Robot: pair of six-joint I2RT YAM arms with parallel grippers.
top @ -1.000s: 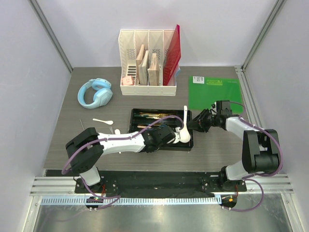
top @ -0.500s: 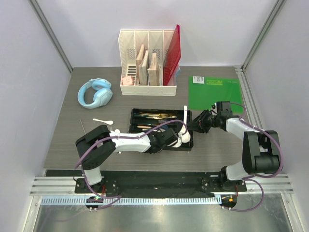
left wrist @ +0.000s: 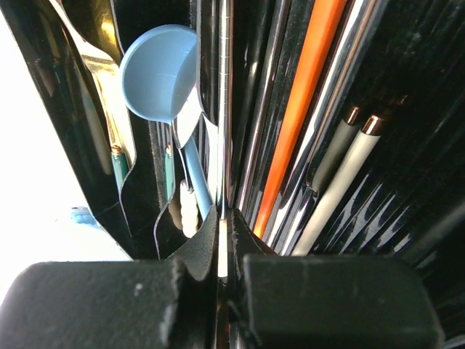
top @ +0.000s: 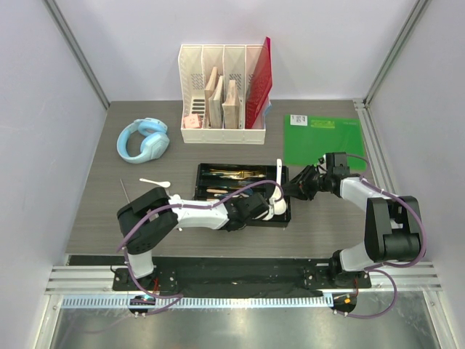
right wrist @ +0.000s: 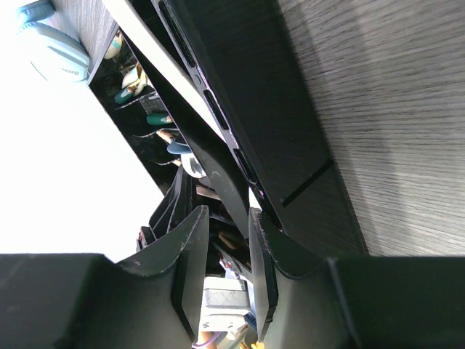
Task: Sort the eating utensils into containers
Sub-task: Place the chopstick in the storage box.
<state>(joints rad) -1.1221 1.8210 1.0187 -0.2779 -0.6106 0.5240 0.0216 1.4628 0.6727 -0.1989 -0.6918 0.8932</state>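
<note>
Cutlery (top: 232, 174) fills the black tray (top: 199, 178). We see a blue spoon (left wrist: 156, 73) and an orange stick (left wrist: 305, 109) just ahead of our left gripper (left wrist: 221, 218). Its tips are pressed together, and a thin silver piece (left wrist: 224, 109) runs out from between them; we cannot tell whether it is held. Our right gripper (right wrist: 227, 214) pinches the tray's end wall, beside a white soup spoon (top: 279, 174). A small white spoon (top: 155, 182) lies well apart from both grippers, on the table (top: 327, 218).

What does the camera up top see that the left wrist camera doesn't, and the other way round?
Only the top view: a white file holder, a green mat and a small white spoon lying on the table. Only the left wrist view: a blue spoon, an orange stick and white chopsticks, close up inside the black tray. Both: that tray, with cutlery in it, and blue headphones.
</note>
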